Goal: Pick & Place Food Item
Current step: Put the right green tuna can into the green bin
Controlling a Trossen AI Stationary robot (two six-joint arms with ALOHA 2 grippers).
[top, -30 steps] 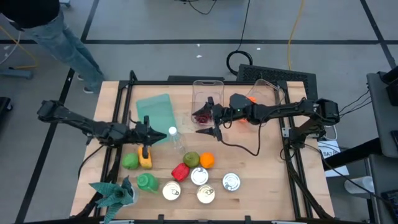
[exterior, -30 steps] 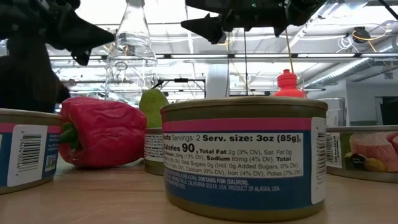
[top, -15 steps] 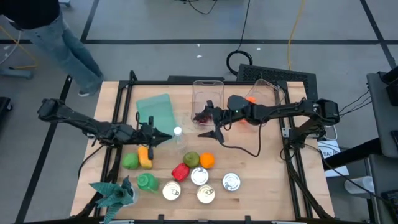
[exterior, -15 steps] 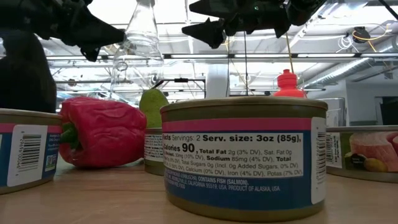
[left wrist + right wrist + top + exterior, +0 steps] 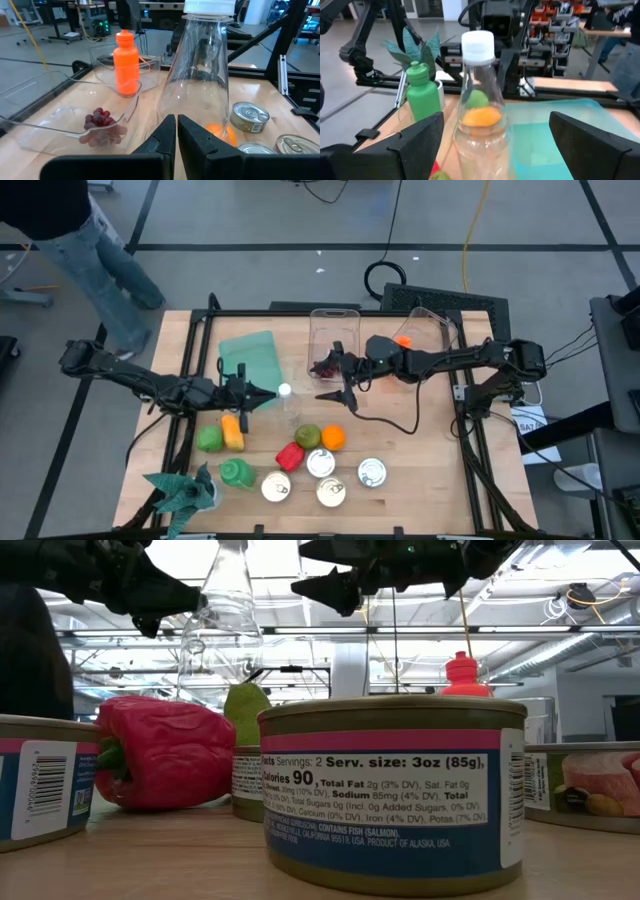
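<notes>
A clear bottle with a white cap stands mid-table, leaning a little toward the table's right. My left gripper is shut with its tips at the bottle's upper wall. My right gripper hovers open above the table, right of the bottle and pointing at it, with nothing between its fingers. Grapes lie in a clear container. On the wood rest a yellow food piece, a green fruit, a pear, an orange and a red pepper. My left gripper meets the bottle's wall just under the neck with its shut fingertips, coming level from the table's left. The bottle keeps its base on the table and tilts away toward the right.
Several cans and a green bottle stand near the front edge, beside a plant. A teal sheet lies far left. A second clear container holds an orange bottle. A person walks beyond the far left corner.
My left gripper, shut throughout, has moved toward the table's right, beside the clear bottle. The bottle's top has tipped toward the right while its base stays on the table. The person behind the table has walked on.
</notes>
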